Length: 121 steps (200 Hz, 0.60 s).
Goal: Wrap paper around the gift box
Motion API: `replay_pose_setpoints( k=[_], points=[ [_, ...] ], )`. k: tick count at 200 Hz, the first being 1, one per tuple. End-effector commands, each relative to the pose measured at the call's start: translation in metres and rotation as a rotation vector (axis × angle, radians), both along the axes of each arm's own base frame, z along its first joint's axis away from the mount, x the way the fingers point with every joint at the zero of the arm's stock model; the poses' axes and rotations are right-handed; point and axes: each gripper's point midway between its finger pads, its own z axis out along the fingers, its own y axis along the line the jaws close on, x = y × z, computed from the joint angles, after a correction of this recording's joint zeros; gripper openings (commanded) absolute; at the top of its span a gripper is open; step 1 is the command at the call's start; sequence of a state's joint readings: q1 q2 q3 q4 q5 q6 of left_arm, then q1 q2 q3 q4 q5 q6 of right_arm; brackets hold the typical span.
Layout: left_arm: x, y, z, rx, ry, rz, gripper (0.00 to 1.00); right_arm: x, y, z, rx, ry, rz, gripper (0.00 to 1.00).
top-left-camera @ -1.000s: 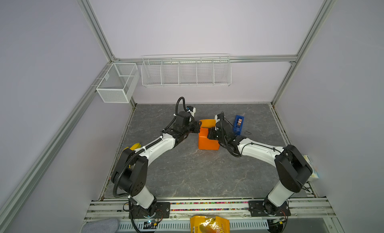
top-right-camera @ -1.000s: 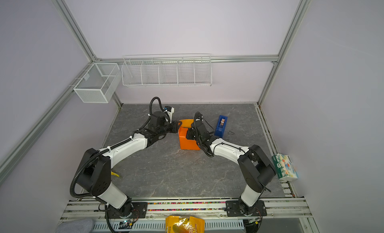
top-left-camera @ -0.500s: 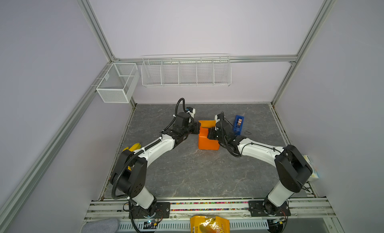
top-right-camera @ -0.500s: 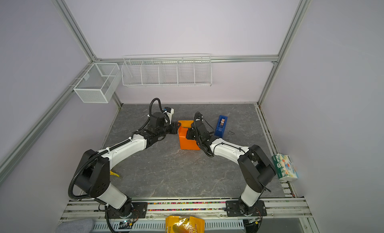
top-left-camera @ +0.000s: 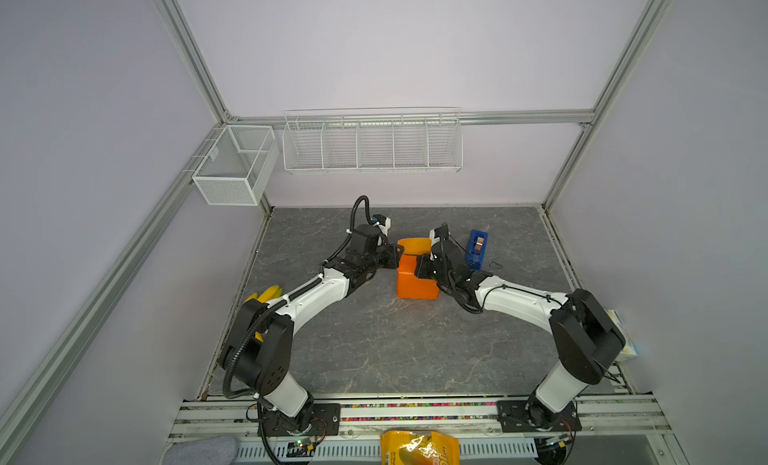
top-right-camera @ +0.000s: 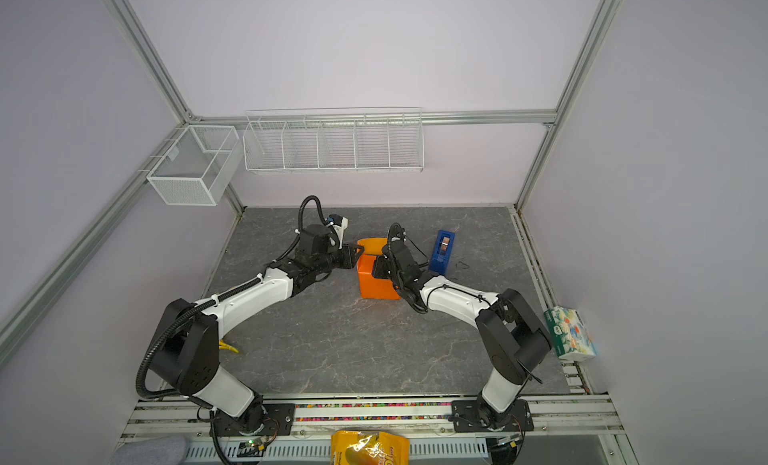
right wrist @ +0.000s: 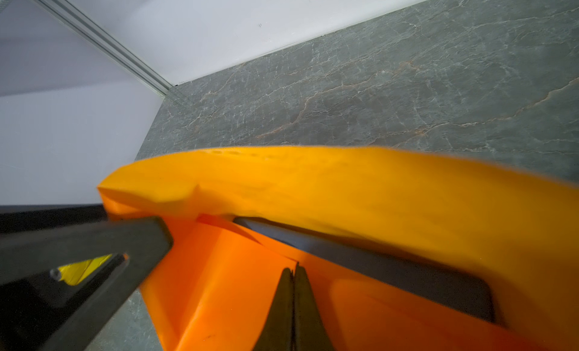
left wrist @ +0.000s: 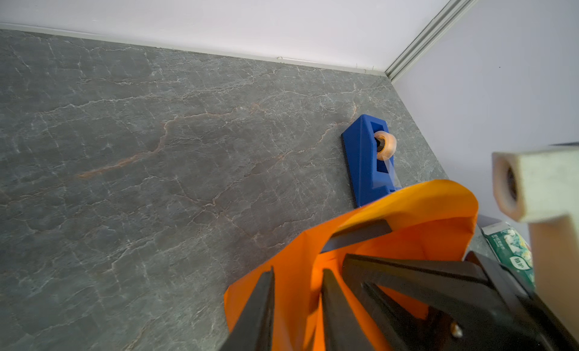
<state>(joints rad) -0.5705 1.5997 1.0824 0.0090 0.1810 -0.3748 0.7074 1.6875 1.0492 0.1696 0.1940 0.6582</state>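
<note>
The job looks well along to me, but not finished. In the middle of the grey table [top-left-camera: 374, 350], a touch toward 12 o'clock, the paper [top-left-camera: 415, 284] is folded up snugly over the near and left faces of a block. The gift box [left wrist: 357, 235] sits inside, and only a dark sliver of it shows under the far flap in the wrist views. That flap, at the parcel's 12 o'clock, stands up curled and unflattened. By my reckoning what's left is laying it down, closing the ends and taping. I see no tape on the paper.

The left gripper [top-left-camera: 392, 255] is at the parcel's 10 o'clock, its jaws a little apart with orange showing between them. Whether it squeezes anything I can't tell. The right gripper [right wrist: 294, 274], at 3 o'clock, is closed tight, its tips resting on the paper over the box with nothing seen between them.

Counting, biggest first:
- one table
- two arms: the left arm [top-left-camera: 307, 296] and the right arm [top-left-camera: 519, 305]
- two baskets on the walls: a long wire basket [top-left-camera: 372, 145] at 12 o'clock and a small wire basket [top-left-camera: 235, 164] at 10
- one sheet of paper
- one box
- one snack bag [top-left-camera: 419, 448] at 6 o'clock, beyond the front rail
- one tissue pack [top-right-camera: 571, 334] at 4 o'clock
- one bunch of bananas [top-left-camera: 266, 294] at 8 o'clock, mostly hidden
- one blue tape dispenser [top-left-camera: 478, 249] at the parcel's 2 o'clock, carrying one roll [left wrist: 385, 144]
</note>
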Motion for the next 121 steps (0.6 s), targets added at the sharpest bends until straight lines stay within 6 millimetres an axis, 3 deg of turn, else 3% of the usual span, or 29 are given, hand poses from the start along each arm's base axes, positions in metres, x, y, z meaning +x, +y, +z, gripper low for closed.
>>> replay_pose_setpoints(
  k=[1,15,42,55,95,111,121],
  points=[
    [-0.007,0.002,0.0,-0.001,0.01,-0.002,0.26,-0.013,-0.022,-0.039,-0.117,0.117,-0.027,0.07],
    [-0.007,0.001,-0.002,-0.002,0.015,-0.005,0.17,-0.014,-0.022,-0.039,-0.116,0.118,-0.028,0.07],
    [-0.008,-0.004,-0.003,-0.01,0.025,-0.024,0.13,-0.013,-0.022,-0.039,-0.115,0.117,-0.029,0.07],
    [-0.007,-0.005,-0.003,-0.011,0.026,-0.026,0.0,-0.014,-0.023,-0.04,-0.117,0.119,-0.029,0.07],
    [-0.009,-0.001,0.011,-0.018,-0.005,-0.02,0.0,-0.013,-0.022,-0.039,-0.118,0.118,-0.028,0.07],
    [-0.01,0.004,0.019,-0.022,-0.028,0.001,0.22,-0.014,-0.023,-0.04,-0.119,0.119,-0.028,0.07],
    [-0.01,0.009,0.024,-0.019,-0.045,0.018,0.29,-0.014,-0.023,-0.041,-0.119,0.121,-0.029,0.06]
  ],
)
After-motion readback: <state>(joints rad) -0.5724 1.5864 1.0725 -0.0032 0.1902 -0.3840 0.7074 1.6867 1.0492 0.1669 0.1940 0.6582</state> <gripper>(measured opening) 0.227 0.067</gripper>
